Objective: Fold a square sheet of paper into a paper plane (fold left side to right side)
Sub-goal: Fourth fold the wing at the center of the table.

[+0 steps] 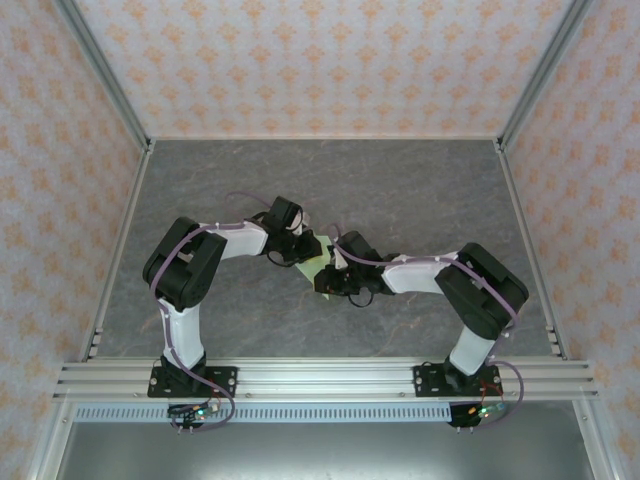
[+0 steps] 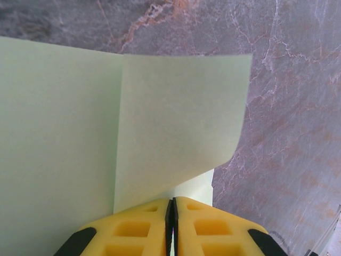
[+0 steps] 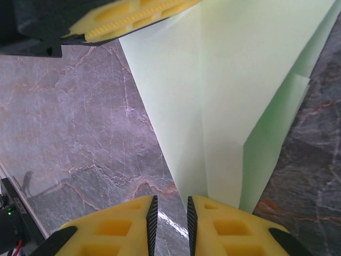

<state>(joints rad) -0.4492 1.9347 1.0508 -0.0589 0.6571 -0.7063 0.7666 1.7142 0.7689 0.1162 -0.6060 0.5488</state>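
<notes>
Up close, left gripper (image 2: 171,207) pinches paper (image 2: 178,122)

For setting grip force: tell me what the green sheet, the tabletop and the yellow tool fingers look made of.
Green sheet: thin matte paper; it holds a sharp crease and its flap curls.
Tabletop: grey veined stone look, slightly glossy from the reflection; marble or printed laminate, unclear.
Yellow tool fingers: matte moulded plastic or rubber, with recessed pockets.
</notes>
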